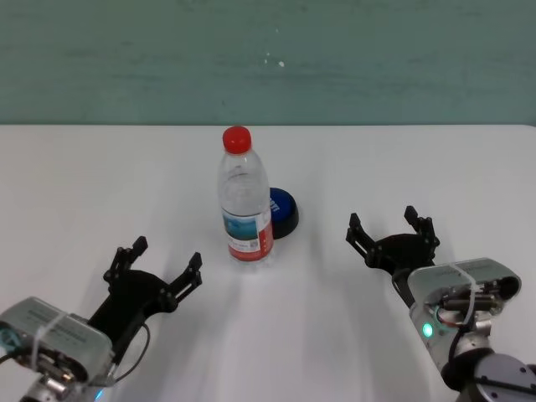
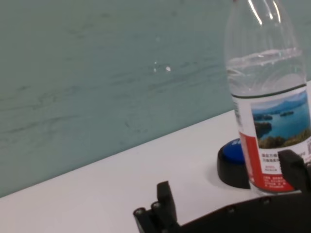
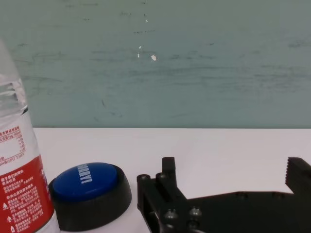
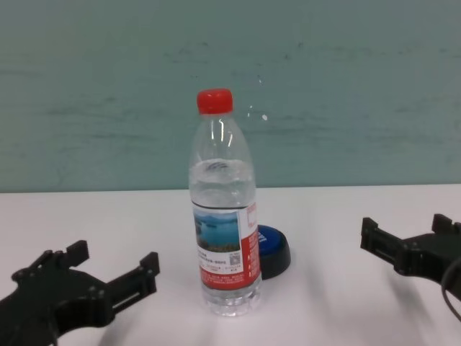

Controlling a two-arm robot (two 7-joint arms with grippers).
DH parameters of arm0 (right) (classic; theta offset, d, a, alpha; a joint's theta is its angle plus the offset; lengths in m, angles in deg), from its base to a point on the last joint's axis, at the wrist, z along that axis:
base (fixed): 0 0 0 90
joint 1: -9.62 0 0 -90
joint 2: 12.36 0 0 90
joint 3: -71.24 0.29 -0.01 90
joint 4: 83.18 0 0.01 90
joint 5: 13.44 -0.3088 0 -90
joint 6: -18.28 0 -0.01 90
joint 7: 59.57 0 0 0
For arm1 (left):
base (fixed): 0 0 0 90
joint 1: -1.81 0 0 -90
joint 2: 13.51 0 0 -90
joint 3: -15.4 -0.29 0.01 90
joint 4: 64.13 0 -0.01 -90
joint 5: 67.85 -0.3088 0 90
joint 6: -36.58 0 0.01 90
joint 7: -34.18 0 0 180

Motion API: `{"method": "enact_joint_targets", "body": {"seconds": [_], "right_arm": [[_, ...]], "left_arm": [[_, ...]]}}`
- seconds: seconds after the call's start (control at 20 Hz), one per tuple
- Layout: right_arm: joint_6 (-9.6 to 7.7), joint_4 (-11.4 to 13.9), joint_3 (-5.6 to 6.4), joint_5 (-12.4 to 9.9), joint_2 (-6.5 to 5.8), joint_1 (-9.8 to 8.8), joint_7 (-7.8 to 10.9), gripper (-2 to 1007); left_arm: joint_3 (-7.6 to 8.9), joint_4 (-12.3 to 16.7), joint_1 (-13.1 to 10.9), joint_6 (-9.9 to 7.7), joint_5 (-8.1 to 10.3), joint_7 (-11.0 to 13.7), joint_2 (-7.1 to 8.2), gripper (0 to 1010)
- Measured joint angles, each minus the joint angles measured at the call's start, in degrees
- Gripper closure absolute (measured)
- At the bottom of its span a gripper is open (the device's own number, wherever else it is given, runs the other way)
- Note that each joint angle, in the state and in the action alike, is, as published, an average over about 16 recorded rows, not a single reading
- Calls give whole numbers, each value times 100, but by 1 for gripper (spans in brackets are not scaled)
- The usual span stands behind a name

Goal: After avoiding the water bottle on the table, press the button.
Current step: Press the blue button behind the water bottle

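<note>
Nearest first: two black grippers with jaws apart, then bottle, button, wall.

Left gripper (image 1: 164,266) sits low over the near left of the white surface (image 1: 75,184), its toothed black jaws spread wide and holding nothing; right gripper (image 1: 392,228) sits over the near right, jaws likewise apart and empty. Between them, slightly farther off, stands the water bottle (image 1: 245,201): upright, clear ribbed plastic, red screw cap, label with a blue lake scene and a red panel. Just behind it, toward the right gripper's side, lies the button (image 1: 282,209), a low blue dome with white lettering on a black round base, partly hidden by the bottle. Surface smooth, plain, matte. Beyond it, a scuffed teal-green wall (image 1: 377,59).
</note>
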Motion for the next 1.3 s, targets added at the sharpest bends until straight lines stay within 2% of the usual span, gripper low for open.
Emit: {"method": "enact_joint_targets", "body": {"seconds": [0.75, 1.3], "right_arm": [[0, 0, 0, 0, 0, 0, 0, 1], [0, 0, 0, 0, 0, 0, 0, 1]], "left_arm": [[-137, -131, 149, 22, -233, -94, -24, 10], [-134, -131, 149, 28, -226, -87, -25, 10]]}}
